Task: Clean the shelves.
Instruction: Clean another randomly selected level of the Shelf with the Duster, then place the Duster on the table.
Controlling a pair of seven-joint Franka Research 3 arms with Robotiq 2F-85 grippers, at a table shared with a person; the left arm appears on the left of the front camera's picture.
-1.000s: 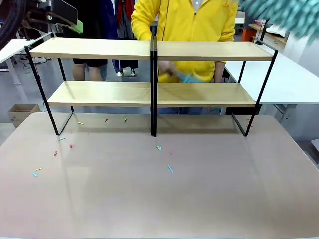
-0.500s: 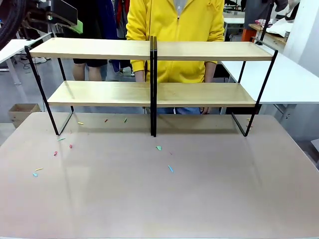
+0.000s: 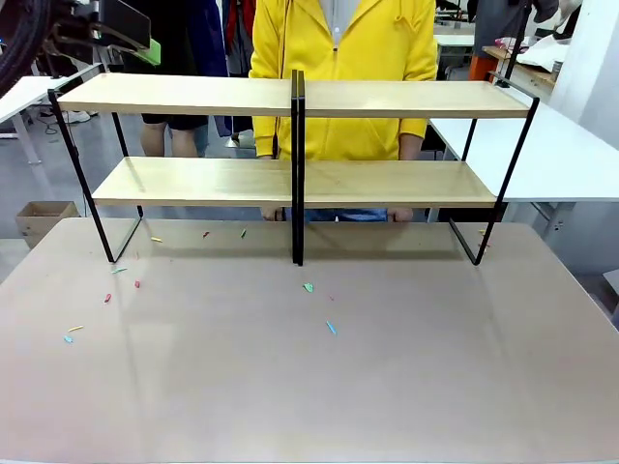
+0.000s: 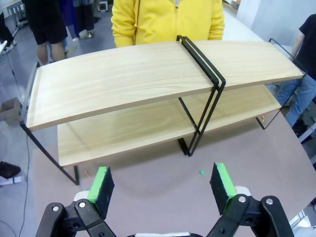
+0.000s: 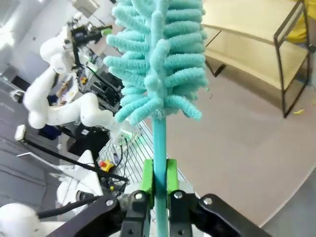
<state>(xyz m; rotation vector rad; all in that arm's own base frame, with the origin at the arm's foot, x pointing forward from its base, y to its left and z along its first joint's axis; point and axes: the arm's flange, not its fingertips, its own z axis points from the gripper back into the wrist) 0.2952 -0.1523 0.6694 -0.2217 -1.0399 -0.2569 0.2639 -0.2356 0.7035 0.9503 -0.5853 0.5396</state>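
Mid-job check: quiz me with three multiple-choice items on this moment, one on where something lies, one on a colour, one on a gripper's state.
1. Where do the small coloured scraps lie?
A. on the upper board
B. on the beige table in front of the light-wood shelves in a black metal frame
C. on the lower board

2. What colour is the fluffy chenille duster?
A. teal
B. orange
C. white

3. How does the right gripper stand?
A. wide open, holding nothing
B. shut on a cloth
C. shut on the duster's handle

Key: 1 B, the front view shows the scraps on the tabletop and both boards bare. 2 A, its head and handle are teal in the right wrist view. 3 C, the green-padded fingers press on the handle from both sides.
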